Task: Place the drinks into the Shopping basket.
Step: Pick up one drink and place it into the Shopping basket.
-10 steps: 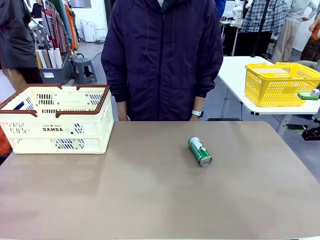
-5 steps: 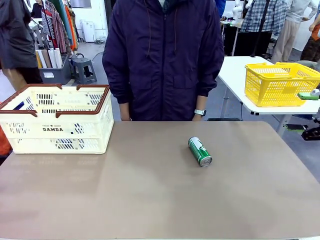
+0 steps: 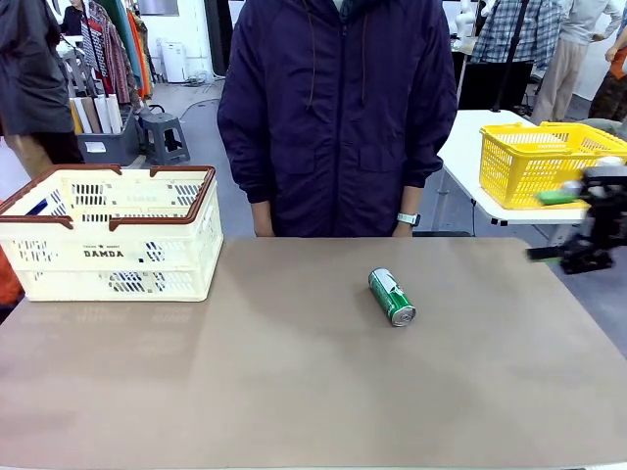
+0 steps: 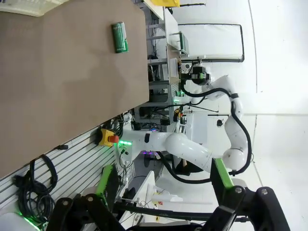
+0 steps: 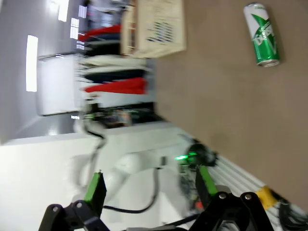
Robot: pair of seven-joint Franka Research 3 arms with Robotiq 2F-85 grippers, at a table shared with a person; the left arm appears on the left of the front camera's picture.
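Note:
One green drink can point(image 3: 392, 297) lies on its side right of the table's middle; it also appears in the left wrist view point(image 4: 120, 37) and the right wrist view point(image 5: 262, 33). The cream Shopping basket point(image 3: 108, 257) with its brown-red rim stands at the table's far left, and its side point(image 5: 154, 26) appears in the right wrist view. A blue shape point(image 3: 37, 207) peeks over its left rim. My right gripper point(image 3: 591, 235) is blurred at the right edge, well right of the can. Its wrist view shows it point(image 5: 149, 192) open and empty. My left gripper point(image 4: 163, 192) is open too, far from the can.
A person in a dark jacket point(image 3: 333, 117) stands at the far edge, hands down behind the table. A yellow mesh basket point(image 3: 544, 162) sits on a separate white table at the back right. Bare brown tabletop point(image 3: 274, 372) surrounds the can.
My right arm has come into the front view at the right edge, blurred by motion. The person has shifted slightly to the right. The can and basket have not moved.

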